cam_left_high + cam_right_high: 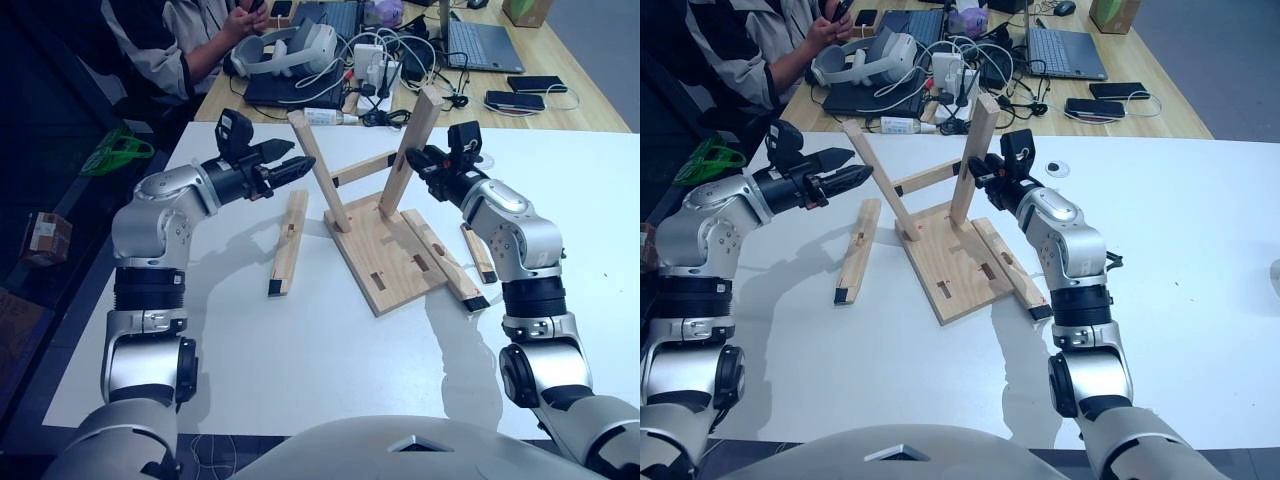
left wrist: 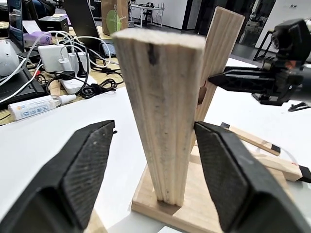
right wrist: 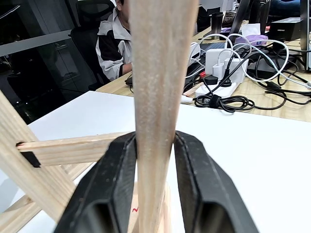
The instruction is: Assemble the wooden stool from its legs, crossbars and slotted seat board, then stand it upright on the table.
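L gripper (image 1: 300, 167) partly open, holding nothing. Its pads (image 2: 87, 170) sit either side of the L leg (image 1: 318, 170), near the leg's top. One pad is v. close to the wood, can't tell if it touches. R gripper (image 1: 414, 160) is clamped tight on the R leg (image 1: 410, 140), abt halfway up, both fingers (image 3: 116, 184) pressed flat to the wood. Seat board (image 1: 385, 265) lies flat mid-table (image 1: 300, 370), slots facing up. Both legs stand in its far end, tops splayed apart: L leg leans left, R leg leans right. Crossbar (image 1: 365, 167) runs betw. them partway up, its left end seated in the L leg's slot. Loose leg (image 1: 288, 243) lies flat left of the board, apart from it. Long stick (image 1: 445, 258) lies along the board's right edge, w/ a shorter stick (image 1: 478, 252) just right of that. Far desk (image 1: 590, 110) holds cables (image 1: 375, 60), a headset (image 1: 290, 50) and laptops (image 1: 480, 45).
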You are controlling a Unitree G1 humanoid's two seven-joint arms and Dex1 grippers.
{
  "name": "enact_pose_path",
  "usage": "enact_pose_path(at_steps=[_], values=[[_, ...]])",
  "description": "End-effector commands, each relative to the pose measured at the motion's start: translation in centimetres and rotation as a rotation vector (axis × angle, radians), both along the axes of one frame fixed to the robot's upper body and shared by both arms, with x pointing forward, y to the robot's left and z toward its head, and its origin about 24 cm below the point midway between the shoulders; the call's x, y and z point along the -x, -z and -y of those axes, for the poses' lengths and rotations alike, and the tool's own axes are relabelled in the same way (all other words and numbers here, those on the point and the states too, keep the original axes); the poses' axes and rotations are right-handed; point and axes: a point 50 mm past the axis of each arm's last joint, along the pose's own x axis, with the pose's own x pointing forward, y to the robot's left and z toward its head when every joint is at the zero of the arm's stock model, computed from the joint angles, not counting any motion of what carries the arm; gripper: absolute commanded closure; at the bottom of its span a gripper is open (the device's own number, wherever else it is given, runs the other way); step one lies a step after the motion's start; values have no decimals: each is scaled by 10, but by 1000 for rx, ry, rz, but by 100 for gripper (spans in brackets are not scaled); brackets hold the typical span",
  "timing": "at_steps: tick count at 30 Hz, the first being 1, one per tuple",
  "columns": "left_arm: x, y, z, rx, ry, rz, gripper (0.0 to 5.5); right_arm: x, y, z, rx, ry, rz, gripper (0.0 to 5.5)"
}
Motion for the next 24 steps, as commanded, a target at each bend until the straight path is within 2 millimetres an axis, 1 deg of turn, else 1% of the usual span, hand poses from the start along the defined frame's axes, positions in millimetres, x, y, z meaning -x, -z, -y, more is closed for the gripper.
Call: enact_pose_path(at_steps=[1,3,5,8,16,23,24], values=[[-8,-14,6,49,11,43,306,4,8,1,40,-16,-34,445],[-11,-16,8,60,10,49,334,4,9,0,41,-22,-35,445],[-12,-18,7,63,9,52,338,5,9,-1,44,-26,-35,445],[-12,-18,7,60,18,53,338,5,10,-1,47,-28,-35,445],[-15,-16,8,-13,42,29,339,3,8,0,55,-30,-21,445],[-18,-15,9,-26,38,20,339,0,7,-2,53,-35,-15,445],[-19,-16,9,-19,30,26,311,0,7,-3,53,-37,-14,445]])
